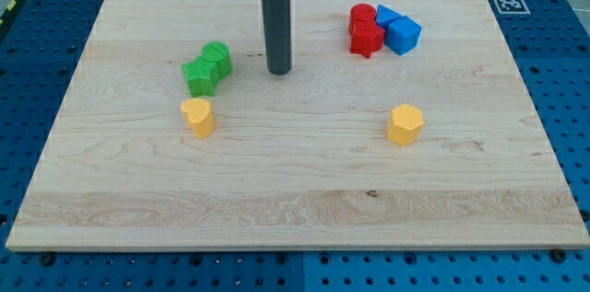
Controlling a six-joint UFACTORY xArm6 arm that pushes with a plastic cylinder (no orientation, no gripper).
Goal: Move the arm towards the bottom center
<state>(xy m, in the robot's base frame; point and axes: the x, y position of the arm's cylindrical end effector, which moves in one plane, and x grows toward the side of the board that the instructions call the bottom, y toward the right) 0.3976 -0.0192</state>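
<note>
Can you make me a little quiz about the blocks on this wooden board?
1. True or false: my tip touches a green block.
2. How many yellow blocks are there?
3. Which colour sits against the red blocks: A green, B blue, C yellow?

Key:
1. False; it stands apart, to the view's right of the green blocks.
2. Two: one at the view's left, one at the right.
3. B, the blue blocks.

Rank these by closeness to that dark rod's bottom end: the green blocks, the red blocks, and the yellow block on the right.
Measured from my tip in the camera view:
1. Green blocks, just to the view's left.
2. Red blocks, toward the view's upper right.
3. Right yellow block, toward the view's lower right, farthest.
</note>
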